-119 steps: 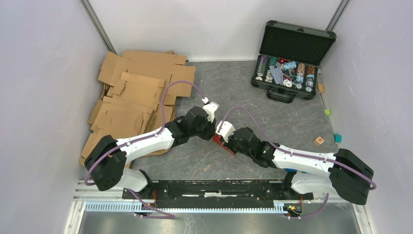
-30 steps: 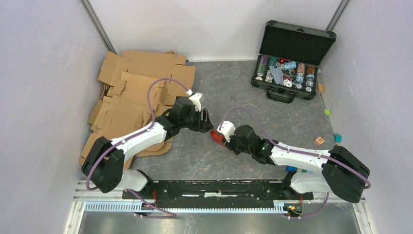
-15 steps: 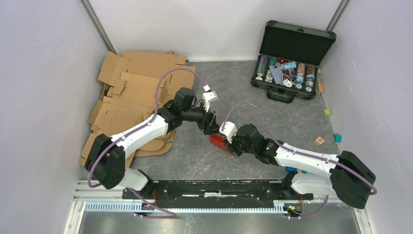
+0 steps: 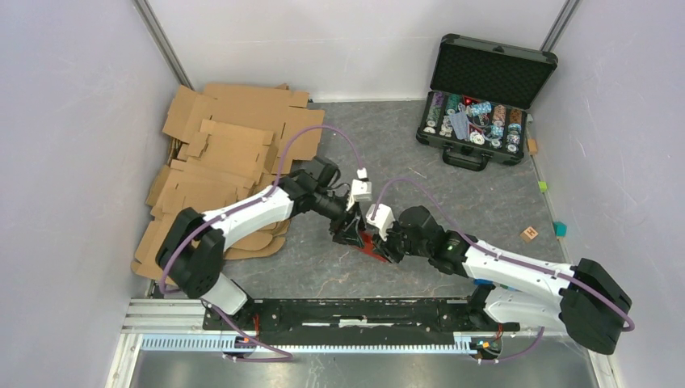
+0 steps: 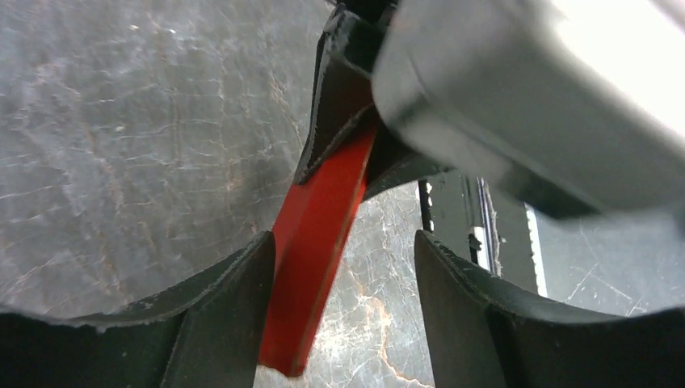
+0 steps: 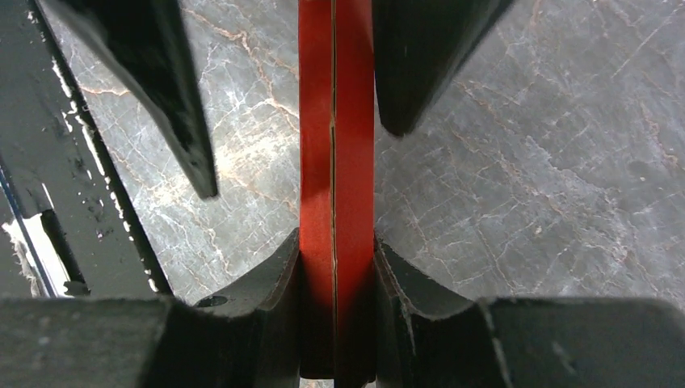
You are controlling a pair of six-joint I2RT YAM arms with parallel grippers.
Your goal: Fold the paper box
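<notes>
Left arm swung inward and down, left gripper (image 4: 347,229) spread wide astride the paper box (image 6: 335,121), right arm stretched low toward it, right gripper (image 6: 335,250) clamped on the box, held edge-up between both finger pairs

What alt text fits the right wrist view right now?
The right hand pinches the red paper box edge-on between its two fingers, the flattened box running straight up the frame. Above, the left hand straddles the box with its dark jaws open, over the grey marbled table.
</notes>
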